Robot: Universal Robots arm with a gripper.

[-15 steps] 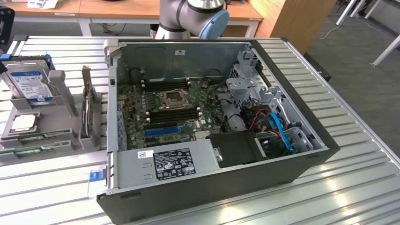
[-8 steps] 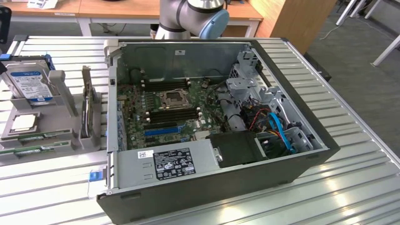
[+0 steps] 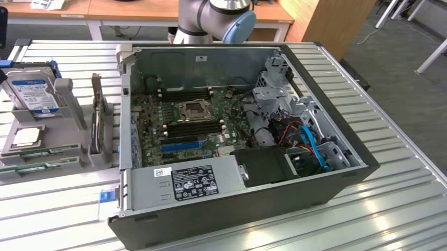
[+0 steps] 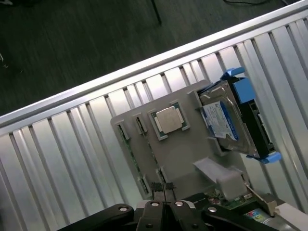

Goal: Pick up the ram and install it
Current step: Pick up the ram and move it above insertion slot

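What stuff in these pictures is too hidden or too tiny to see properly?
- Exterior view: the arm is cut off by the picture's top edge.
- Exterior view: the ram on the tray is too small for its label to be read.
- Exterior view: the hard drive label print is too tiny.
- Wrist view: the shut claw is cut off by the picture's edge, and I cannot tell whether it touches the tray.

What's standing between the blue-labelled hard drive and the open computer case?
In the exterior view, an upright expansion card, held in the grey rack, stands between the hard drive and the computer case.
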